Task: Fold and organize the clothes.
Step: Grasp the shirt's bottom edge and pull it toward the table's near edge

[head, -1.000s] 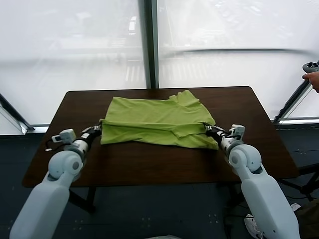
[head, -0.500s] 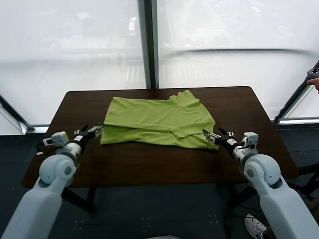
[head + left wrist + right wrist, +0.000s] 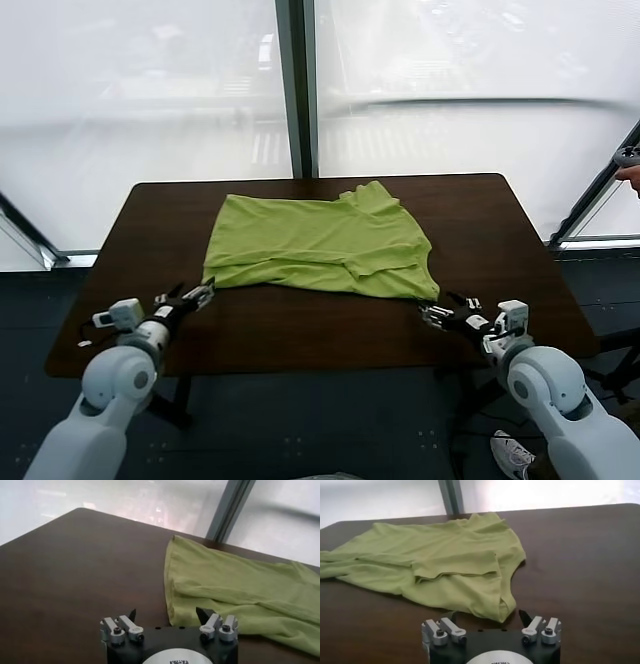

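The lime-green T-shirt (image 3: pixel 318 243) lies on the dark brown table (image 3: pixel 480 215), its front part folded over into a double layer. My left gripper (image 3: pixel 190 295) is open and empty, low over the table just in front of the shirt's left front corner (image 3: pixel 172 605). My right gripper (image 3: pixel 437 314) is open and empty, just in front of the shirt's right front corner (image 3: pixel 502 607). Neither gripper touches the fabric. In the left wrist view the left gripper (image 3: pixel 167 614) faces the shirt's edge. In the right wrist view the right gripper (image 3: pixel 487 615) faces the crumpled right side.
Bare table shows to the left, right and front of the shirt. The table's front edge (image 3: pixel 300 365) lies close behind both grippers. A person's hand with a controller (image 3: pixel 628 165) shows at the far right. Windows with a dark post (image 3: pixel 296 90) stand behind.
Both grippers have drawn back from the shirt's sides toward the table's front edge. The shirt's front edge has settled flat on the table.
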{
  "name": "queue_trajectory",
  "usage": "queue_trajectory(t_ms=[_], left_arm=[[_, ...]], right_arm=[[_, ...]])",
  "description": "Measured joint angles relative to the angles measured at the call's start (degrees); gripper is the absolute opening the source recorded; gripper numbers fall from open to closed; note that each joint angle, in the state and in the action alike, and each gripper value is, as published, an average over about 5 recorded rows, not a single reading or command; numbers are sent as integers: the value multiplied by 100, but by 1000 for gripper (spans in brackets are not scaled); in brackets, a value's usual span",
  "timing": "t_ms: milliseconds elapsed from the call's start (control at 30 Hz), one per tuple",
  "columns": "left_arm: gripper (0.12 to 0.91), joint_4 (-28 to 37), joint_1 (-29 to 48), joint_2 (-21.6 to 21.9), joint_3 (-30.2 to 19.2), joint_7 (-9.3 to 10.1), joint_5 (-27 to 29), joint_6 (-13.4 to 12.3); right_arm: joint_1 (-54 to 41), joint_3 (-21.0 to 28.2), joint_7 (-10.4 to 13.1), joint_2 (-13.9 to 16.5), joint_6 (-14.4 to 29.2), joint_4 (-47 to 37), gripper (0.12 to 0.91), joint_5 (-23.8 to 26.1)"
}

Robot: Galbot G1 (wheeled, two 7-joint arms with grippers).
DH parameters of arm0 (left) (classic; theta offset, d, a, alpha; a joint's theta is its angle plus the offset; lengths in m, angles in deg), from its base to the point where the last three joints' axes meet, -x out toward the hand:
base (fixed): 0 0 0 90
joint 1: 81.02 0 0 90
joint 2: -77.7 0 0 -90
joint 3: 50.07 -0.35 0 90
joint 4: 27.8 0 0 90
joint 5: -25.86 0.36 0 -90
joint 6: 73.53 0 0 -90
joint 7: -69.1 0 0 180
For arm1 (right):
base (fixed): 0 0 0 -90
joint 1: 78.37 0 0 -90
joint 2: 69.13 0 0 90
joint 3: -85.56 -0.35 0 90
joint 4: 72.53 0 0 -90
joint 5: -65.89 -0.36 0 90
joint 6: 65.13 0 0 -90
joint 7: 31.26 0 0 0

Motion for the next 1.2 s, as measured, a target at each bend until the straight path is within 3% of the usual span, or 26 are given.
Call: queue_trajectory(t_ms=[200,300,433,633,933,1200], left_arm=[[776,-54,-5,-86,-100,-37,34,-1],[727,-34,20,-98,-152,-33,51,-2],[604,30,46,-95,-183,-30,65,-4],[322,76,53,-97,-185,-29,73,-6],[172,75,14,-74,-157,-39,72,-18],[149,-21,-142,88,-14,-40,44,-19]], right_arm=[[-25,14,-1,-7,1,-43,376,7],[-42,26,-1,-6,1,-46,250,10],[-41,33,-1,7,1,-30,200,14],[31,-10,14,94,-1,43,138,10],[44,-144,130,537,-25,133,138,-239],[94,-155,177,1031,-60,215,138,-416]])
